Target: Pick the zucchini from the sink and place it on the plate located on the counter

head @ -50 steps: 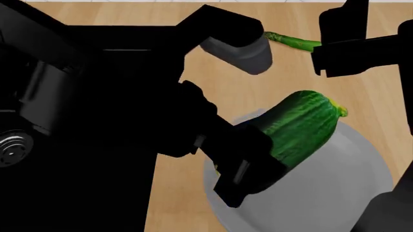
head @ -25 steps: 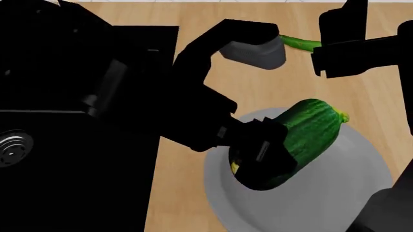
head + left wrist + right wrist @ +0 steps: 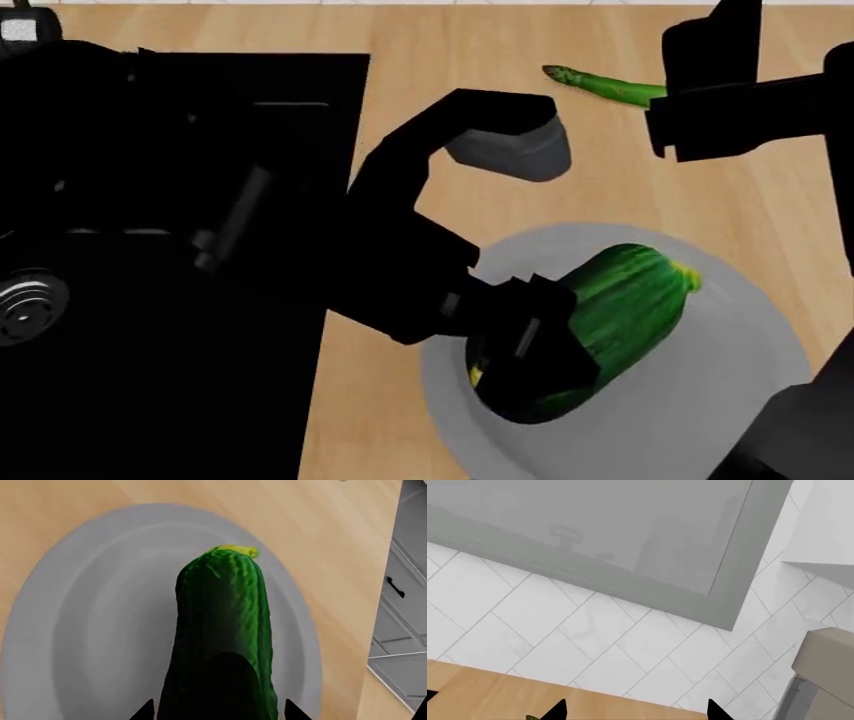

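The zucchini (image 3: 627, 300), dark green with a yellow tip, lies tilted over the light grey plate (image 3: 694, 420) on the wooden counter (image 3: 367, 420). Its far end is over the far right part of the plate. My left gripper (image 3: 527, 350) is shut on its near end. In the left wrist view the zucchini (image 3: 223, 630) runs out between the two fingertips (image 3: 145, 713) over the plate (image 3: 100, 630). The black sink (image 3: 160, 150) with its metal drain (image 3: 24, 310) is at the left. My right gripper (image 3: 635, 715) is open and empty, held high at the far right.
A thin light-green asparagus stalk (image 3: 607, 85) lies on the counter behind the plate, next to the right arm (image 3: 727, 95). Grey cabinet fronts (image 3: 407, 605) show beyond the counter edge. The right wrist view faces a tiled wall (image 3: 594, 645).
My left gripper has moved down and slightly right with the zucchini, bringing it from above the plate's far edge to low over the plate. The right arm has not moved.
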Available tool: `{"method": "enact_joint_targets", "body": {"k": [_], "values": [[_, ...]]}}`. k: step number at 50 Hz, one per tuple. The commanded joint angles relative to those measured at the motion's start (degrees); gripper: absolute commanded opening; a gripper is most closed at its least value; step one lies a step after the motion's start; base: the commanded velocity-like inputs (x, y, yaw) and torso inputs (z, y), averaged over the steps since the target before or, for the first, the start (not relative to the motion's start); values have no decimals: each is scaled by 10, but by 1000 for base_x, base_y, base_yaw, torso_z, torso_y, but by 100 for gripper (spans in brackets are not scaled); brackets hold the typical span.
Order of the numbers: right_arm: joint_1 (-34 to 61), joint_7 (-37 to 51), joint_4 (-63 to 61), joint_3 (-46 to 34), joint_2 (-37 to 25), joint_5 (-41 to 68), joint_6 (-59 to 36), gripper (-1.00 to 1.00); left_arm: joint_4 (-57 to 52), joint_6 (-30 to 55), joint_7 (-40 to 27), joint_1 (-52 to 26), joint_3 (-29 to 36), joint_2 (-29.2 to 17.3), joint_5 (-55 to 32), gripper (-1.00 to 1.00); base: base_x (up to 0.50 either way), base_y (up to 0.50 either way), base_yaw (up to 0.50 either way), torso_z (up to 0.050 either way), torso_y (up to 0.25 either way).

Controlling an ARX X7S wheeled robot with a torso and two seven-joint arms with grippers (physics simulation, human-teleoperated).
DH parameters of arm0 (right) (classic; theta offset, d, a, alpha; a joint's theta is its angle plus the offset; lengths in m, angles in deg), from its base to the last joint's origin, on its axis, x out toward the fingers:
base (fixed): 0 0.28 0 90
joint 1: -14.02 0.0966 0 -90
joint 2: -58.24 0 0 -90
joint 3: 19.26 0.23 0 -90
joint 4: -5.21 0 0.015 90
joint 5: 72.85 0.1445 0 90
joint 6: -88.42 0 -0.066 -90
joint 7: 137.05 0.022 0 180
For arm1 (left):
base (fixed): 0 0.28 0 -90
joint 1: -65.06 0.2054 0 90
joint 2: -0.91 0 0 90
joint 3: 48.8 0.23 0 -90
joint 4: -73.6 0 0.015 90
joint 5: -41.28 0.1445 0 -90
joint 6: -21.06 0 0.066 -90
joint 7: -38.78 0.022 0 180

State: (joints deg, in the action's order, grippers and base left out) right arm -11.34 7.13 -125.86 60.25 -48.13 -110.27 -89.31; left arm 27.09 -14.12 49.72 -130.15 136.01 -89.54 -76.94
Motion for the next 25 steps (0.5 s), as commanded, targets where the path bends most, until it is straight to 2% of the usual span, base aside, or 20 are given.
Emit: {"method": "enact_joint_targets", "body": {"k": [1, 25], "values": [[-12, 5, 3, -5, 12, 6, 14, 100, -39, -37, 133, 39, -37, 4, 114, -100, 0, 0, 0, 0, -11], [-11, -6, 7, -2, 14, -6, 17, 100, -36, -34, 141, 57, -37, 4, 108, -100, 0, 0, 0, 0, -4]]}}
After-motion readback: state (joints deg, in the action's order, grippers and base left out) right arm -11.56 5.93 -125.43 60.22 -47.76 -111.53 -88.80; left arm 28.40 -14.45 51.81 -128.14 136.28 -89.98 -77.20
